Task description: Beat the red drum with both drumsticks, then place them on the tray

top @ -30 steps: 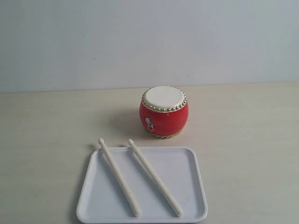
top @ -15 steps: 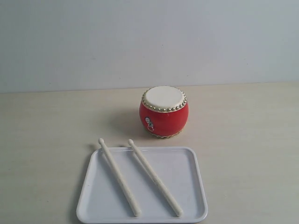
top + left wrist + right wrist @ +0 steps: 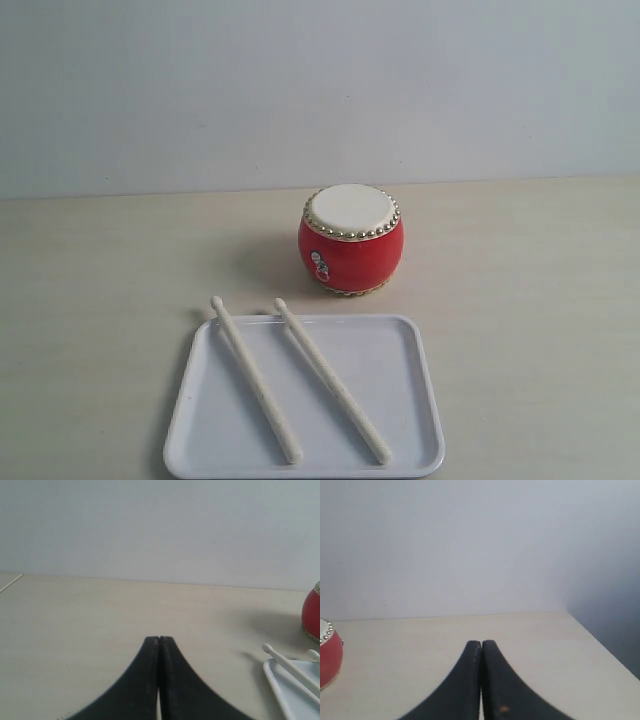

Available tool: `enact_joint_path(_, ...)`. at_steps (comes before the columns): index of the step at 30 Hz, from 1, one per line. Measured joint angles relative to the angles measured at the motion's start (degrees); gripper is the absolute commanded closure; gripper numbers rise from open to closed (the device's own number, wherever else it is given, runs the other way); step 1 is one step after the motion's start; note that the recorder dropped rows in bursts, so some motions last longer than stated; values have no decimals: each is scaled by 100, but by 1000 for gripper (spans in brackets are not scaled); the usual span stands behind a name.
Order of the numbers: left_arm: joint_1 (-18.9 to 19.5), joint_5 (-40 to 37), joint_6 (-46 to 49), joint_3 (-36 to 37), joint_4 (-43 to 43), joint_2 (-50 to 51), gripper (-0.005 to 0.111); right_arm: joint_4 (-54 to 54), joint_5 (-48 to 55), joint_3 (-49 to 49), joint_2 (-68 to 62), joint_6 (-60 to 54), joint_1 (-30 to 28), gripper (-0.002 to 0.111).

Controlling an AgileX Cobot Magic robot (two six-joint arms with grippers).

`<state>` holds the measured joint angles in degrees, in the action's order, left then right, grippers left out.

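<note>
Short version: nothing on the table has moved over the last second, only the right gripper is on the move. Pale table [image 3: 100,300] same as before, and the white tray [image 3: 395,375] sits at the near edge of it, dead still. The red drum [image 3: 351,245] stands upright just beyond the tray's far rim, close but not touching it as far as I can see. Both drumsticks [image 3: 255,380] are lying on the tray side by side at a slant, roughly parallel, apart from each other, with their rounded tips poking out over the far rim toward the drum. Neither arm shows up in the exterior view at all. From the wrist cams, the left gripper [image 3: 159,640] has its jaws pressed together with nothing between them, hanging over bare table off to the side of the tray, and the right gripper [image 3: 481,643] is the same deal, pinched closed and empty, out past the drum's other side. So my read: nobody's working anything right now. Sticks on the tray plus empty grippers fits either "not started" or "all done", and I honestly can't tell which from this alone.
</note>
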<state>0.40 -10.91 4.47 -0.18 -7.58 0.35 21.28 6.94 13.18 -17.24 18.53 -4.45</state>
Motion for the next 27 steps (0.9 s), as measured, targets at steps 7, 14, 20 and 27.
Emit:
enact_joint_path(7, 0, 0, 0, 0, 0, 0, 107, -11, 55, -1173, 1399, 774, -359, 108)
enact_joint_path(14, 0, 0, 0, 0, 0, 0, 107, 86, 248, -1293, 1685, 1210, -624, 108)
enact_joint_path(20, 0, 0, 0, 0, 0, 0, 107, 111, 269, -1293, 1685, 1247, -631, 108)
enact_joint_path(27, 0, 0, 0, 0, 0, 0, 107, -930, 383, -1293, 1685, 108, -631, 108)
